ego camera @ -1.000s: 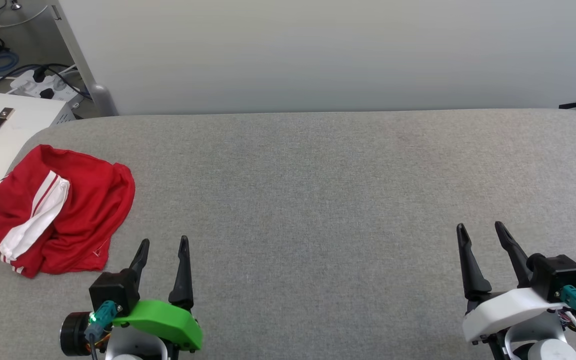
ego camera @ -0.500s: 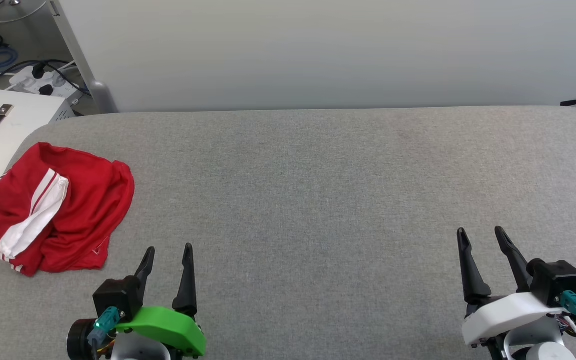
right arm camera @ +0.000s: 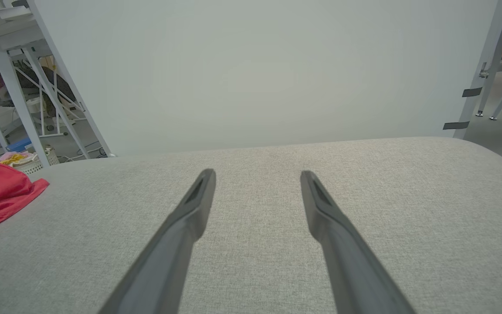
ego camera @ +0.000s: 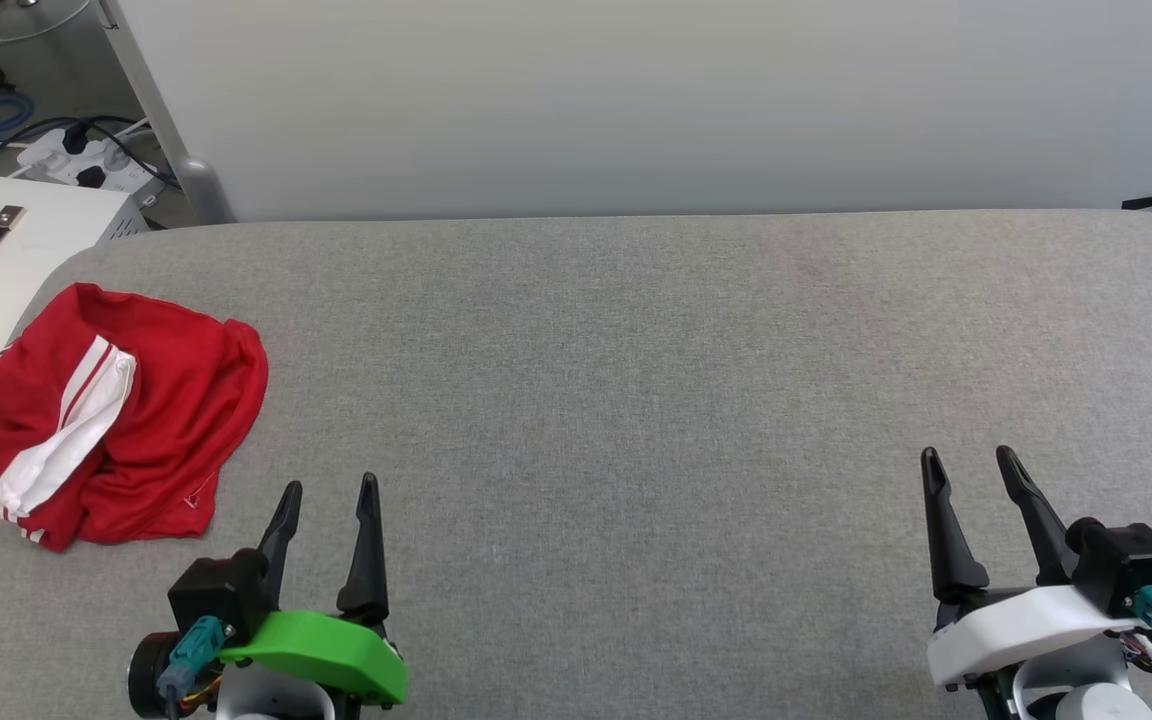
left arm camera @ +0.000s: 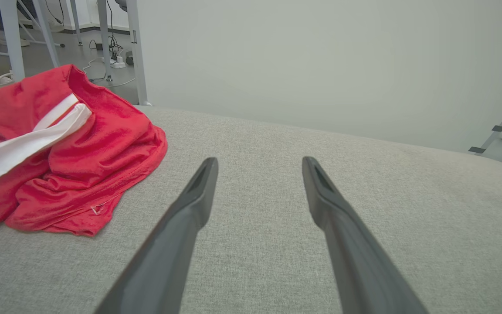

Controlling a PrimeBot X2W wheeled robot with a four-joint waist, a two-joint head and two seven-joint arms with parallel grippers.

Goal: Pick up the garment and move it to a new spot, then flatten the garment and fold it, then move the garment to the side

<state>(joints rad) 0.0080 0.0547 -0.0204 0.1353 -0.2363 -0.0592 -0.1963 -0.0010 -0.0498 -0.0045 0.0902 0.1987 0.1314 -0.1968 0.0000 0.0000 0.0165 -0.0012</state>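
A crumpled red jersey T-shirt (ego camera: 136, 420) with a white, red-striped sleeve lies heaped at the left end of the grey fabric-covered table (ego camera: 636, 350). Its outer edge seems to reach the table's left rim, though the folds make that hard to judge. The left gripper (ego camera: 330, 484), green-shelled, hangs over the table's near edge towards the left, just beside the shirt but clear of it, fingers spread wide and empty. The right gripper (ego camera: 967, 454), white-shelled, hangs over the table's near right, equally wide, holding nothing.

Red garment (ego camera: 136, 420) with a white, red-striped sleeve lies on a grey woven table (ego camera: 636, 400).
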